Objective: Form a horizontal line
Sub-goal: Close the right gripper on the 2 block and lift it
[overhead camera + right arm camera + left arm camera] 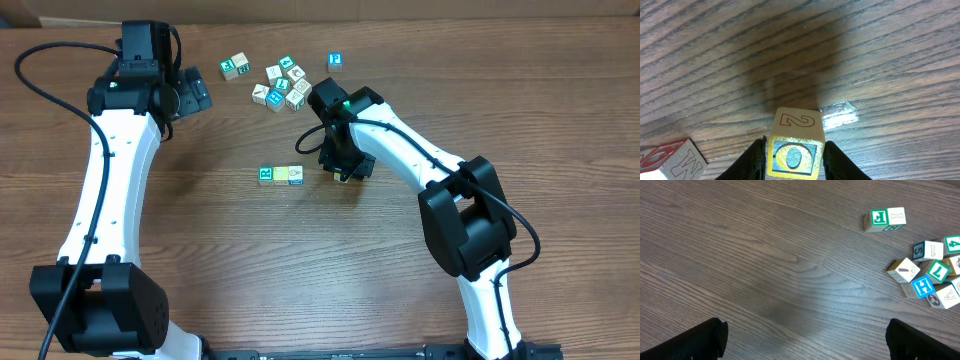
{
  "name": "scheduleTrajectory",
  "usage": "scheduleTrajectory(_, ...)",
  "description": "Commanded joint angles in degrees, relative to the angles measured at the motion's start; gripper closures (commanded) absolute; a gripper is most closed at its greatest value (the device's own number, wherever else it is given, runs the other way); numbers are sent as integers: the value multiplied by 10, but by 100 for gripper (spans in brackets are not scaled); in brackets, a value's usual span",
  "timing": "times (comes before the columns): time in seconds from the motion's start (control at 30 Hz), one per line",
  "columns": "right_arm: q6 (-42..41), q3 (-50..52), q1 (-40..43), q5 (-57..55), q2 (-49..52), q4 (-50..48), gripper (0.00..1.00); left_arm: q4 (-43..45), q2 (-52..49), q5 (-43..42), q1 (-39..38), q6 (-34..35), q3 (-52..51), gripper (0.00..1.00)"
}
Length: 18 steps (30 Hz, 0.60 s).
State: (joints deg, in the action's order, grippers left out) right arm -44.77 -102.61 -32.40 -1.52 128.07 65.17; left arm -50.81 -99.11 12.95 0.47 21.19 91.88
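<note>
A short row of three cubes (281,174) lies side by side mid-table, a white one with a teal letter at its left end. Just right of the row, my right gripper (343,170) points down. In the right wrist view it (794,156) is shut on a pale yellow cube (796,135) with a "2" on top and a yellow-framed oval facing the camera. A cube with a red letter (675,161) lies on the table to the left of the held one. My left gripper (805,342) hangs open over bare wood at the far left, holding nothing.
A loose pile of lettered cubes (285,85) sits at the back, with a pair (235,67) to its left and a blue one (335,61) to its right. The left wrist view shows the pair (885,219) and pile (932,275). A shiny patch (839,112) marks the wood.
</note>
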Motion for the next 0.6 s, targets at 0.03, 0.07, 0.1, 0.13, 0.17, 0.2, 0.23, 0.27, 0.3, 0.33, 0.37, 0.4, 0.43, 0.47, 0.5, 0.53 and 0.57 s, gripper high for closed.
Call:
scheduleTrajectory(0.03, 3, 3, -3, -5, 3, -2, 66, 1, -2, 10, -1, -2, 1, 0)
scheduleTrajectory(0.07, 3, 3, -3, -5, 3, -2, 65, 1, -2, 10, -1, -2, 1, 0)
scheduleTrajectory(0.1, 3, 3, -3, -6, 3, -2, 65, 1, -2, 10, -1, -2, 1, 0)
scheduleTrajectory(0.13, 3, 3, -3, -10, 3, -2, 65, 1, -2, 10, -1, -2, 1, 0)
scheduleTrajectory(0.17, 3, 3, -3, -14, 3, -2, 65, 1, -2, 10, -1, -2, 1, 1)
scheduleTrajectory(0.2, 3, 3, -3, -16, 3, -2, 65, 1, -2, 10, -1, -2, 1, 0)
scheduleTrajectory(0.23, 3, 3, -3, -16, 3, -2, 65, 1, -2, 10, -1, -2, 1, 1)
scheduleTrajectory(0.27, 3, 3, -3, -16, 3, -2, 65, 1, -2, 10, -1, -2, 1, 1)
scheduleTrajectory(0.3, 3, 3, -3, -16, 3, -2, 65, 1, -2, 10, -1, -2, 1, 0)
scheduleTrajectory(0.33, 3, 3, -3, -16, 3, -3, 65, 1, -2, 10, -1, -2, 1, 0)
scheduleTrajectory(0.37, 3, 3, -3, -16, 3, -3, 65, 1, -2, 10, -1, -2, 1, 0)
scheduleTrajectory(0.4, 3, 3, -3, -16, 3, -3, 65, 1, -2, 10, -1, -2, 1, 0)
scheduleTrajectory(0.43, 3, 3, -3, -16, 3, -3, 65, 1, -2, 10, -1, -2, 1, 0)
scheduleTrajectory(0.47, 3, 3, -3, -16, 3, -3, 65, 1, -2, 10, -1, -2, 1, 0)
scheduleTrajectory(0.5, 3, 3, -3, -16, 3, -3, 65, 1, -2, 10, -1, -2, 1, 0)
scheduleTrajectory(0.53, 3, 3, -3, -16, 3, -3, 65, 0, -2, 10, -1, -2, 1, 0)
scheduleTrajectory(0.57, 3, 3, -3, -16, 3, -3, 65, 1, -2, 10, -1, -2, 1, 1)
